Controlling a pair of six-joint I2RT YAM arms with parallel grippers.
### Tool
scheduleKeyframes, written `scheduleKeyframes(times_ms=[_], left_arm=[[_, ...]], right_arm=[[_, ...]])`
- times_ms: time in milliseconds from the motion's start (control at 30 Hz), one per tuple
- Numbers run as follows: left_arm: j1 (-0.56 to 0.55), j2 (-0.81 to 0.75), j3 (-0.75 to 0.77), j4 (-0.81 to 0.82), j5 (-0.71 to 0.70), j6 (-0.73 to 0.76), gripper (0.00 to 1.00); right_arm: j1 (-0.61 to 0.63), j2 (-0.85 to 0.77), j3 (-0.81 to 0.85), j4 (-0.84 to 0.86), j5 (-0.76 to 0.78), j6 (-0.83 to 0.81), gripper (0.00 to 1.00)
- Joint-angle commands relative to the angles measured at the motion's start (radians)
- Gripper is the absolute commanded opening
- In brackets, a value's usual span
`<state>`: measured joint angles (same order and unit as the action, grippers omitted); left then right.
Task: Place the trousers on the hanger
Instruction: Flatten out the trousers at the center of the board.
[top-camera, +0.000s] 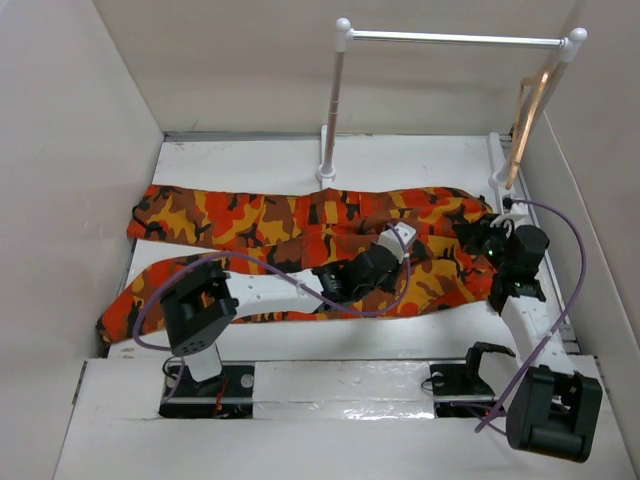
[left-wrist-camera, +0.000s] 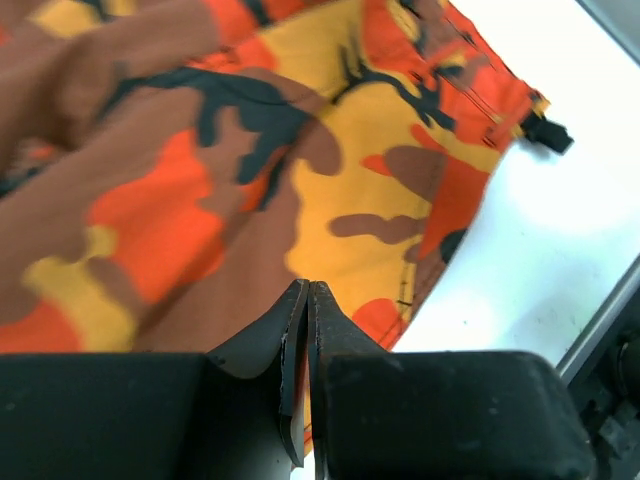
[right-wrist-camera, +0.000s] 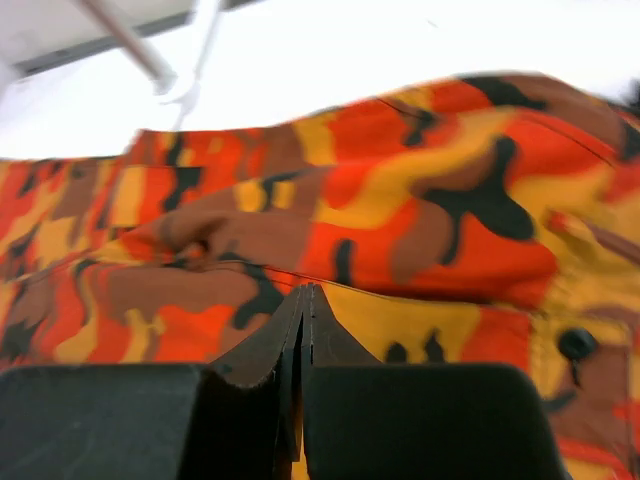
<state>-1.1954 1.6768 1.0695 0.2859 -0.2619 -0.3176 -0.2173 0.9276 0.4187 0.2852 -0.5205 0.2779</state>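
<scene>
Right now both arms are reaching over the trousers (top-camera: 300, 225), which are lying spread flat just in front of the white rail (top-camera: 450, 38). The hanger (top-camera: 527, 115) is hanging at the rail's right end. The left gripper (left-wrist-camera: 306, 292) and right gripper (right-wrist-camera: 304, 292) are showing jaws pressed together, with no cloth visibly between them. A sound grasp is likely calling for opening them first, then pinching the waistband below the rail's right post.

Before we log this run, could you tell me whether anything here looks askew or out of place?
The hanger hangs slanted at the far right end of the rail, close by its post, not square. The trousers lie rumpled across the table, not on the hanger. Nothing looks damaged.
</scene>
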Motion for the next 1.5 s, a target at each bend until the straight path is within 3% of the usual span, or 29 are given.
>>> scheduleKeyframes(times_ms=[0, 133, 167, 200, 267, 367, 400, 533, 800, 900, 1067, 1133, 1200, 1233, 1333, 1367, 1400, 1467], left_arm=[[-0.044, 0.05, 0.055, 0.107, 0.078, 0.067, 0.0], [-0.069, 0.125, 0.069, 0.169, 0.107, 0.104, 0.0], [-0.069, 0.138, 0.072, 0.183, 0.146, 0.107, 0.04], [-0.069, 0.165, 0.078, 0.205, 0.17, 0.117, 0.2], [-0.078, 0.201, 0.111, 0.217, 0.206, 0.127, 0.32], [-0.087, 0.27, 0.171, 0.226, 0.228, 0.149, 0.48], [-0.087, 0.284, 0.185, 0.226, 0.234, 0.152, 0.54], [-0.087, 0.386, 0.302, 0.172, 0.242, 0.16, 0.59], [-0.087, 0.609, 0.63, -0.028, 0.291, 0.206, 0.6], [-0.087, 0.688, 0.74, -0.123, 0.308, 0.213, 0.58], [-0.087, 0.747, 0.779, -0.162, 0.296, 0.209, 0.49], [-0.087, 0.755, 0.777, -0.168, 0.277, 0.209, 0.28], [-0.087, 0.755, 0.767, -0.177, 0.271, 0.206, 0.0], [-0.087, 0.733, 0.752, -0.174, 0.271, 0.201, 0.0], [-0.087, 0.6, 0.582, -0.078, 0.271, 0.169, 0.0], [-0.078, 0.55, 0.454, -0.041, 0.273, 0.151, 0.0], [-0.078, 0.499, 0.39, -0.009, 0.277, 0.114, 0.0], [-0.069, 0.33, 0.194, 0.096, 0.282, 0.082, 0.0]], right_arm=[[0.036, -0.012, 0.029, 0.016, -0.119, -0.026, 0.0], [0.036, -0.033, 0.113, -0.072, -0.174, -0.083, 0.0], [0.045, -0.039, 0.135, -0.084, -0.182, -0.098, 0.0], [0.059, -0.045, 0.179, -0.098, -0.199, -0.105, 0.0], [0.085, -0.039, 0.231, -0.106, -0.214, -0.12, 0.04], [0.159, -0.023, 0.345, -0.145, -0.228, -0.157, 0.19], [0.177, -0.019, 0.368, -0.161, -0.228, -0.16, 0.31], [0.242, -0.047, 0.437, -0.155, -0.167, -0.148, 0.46], [0.294, -0.099, 0.515, -0.208, -0.084, -0.157, 0.47], [0.294, -0.119, 0.54, -0.24, -0.058, -0.17, 0.47], [0.294, -0.157, 0.592, -0.282, -0.015, -0.21, 0.47], [0.294, -0.171, 0.597, -0.316, 0.013, -0.217, 0.47], [0.294, -0.187, 0.595, -0.331, 0.056, -0.227, 0.47], [0.285, -0.191, 0.594, -0.34, 0.077, -0.235, 0.46], [0.285, -0.203, 0.563, -0.379, 0.177, -0.259, 0.43], [0.285, -0.205, 0.549, -0.395, 0.236, -0.266, 0.4], [0.276, -0.211, 0.531, -0.411, 0.261, -0.264, 0.29], [0.266, -0.219, 0.441, -0.4, 0.301, -0.246, 0.15]])
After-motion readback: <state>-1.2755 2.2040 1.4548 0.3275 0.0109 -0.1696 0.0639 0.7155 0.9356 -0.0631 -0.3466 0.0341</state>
